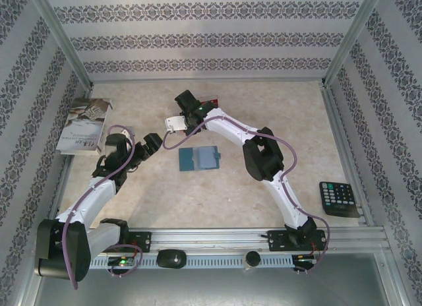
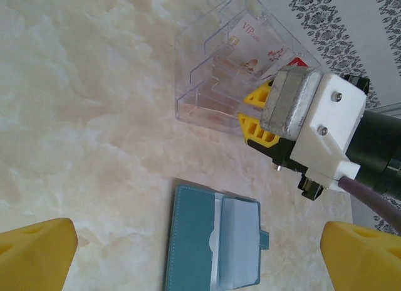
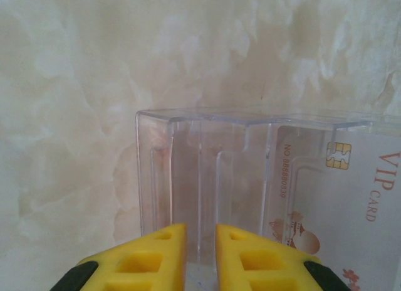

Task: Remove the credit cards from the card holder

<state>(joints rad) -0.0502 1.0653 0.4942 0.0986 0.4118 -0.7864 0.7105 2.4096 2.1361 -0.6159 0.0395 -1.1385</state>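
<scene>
**Card holder**: open and flat at mid-worktop. Its long axis runs left to right in the top view, and the closure tab points toward the right arm's side.

**Credit card**: pale with red lettering, set in the clear tray just beyond the holder. Its long axis runs up the right wrist view.

**Left fingers**: spread wide near the holder, grasping nothing.

**Right fingers**: nearly together at the tray's rim. It is unclear whether they pinch its wall.
</scene>
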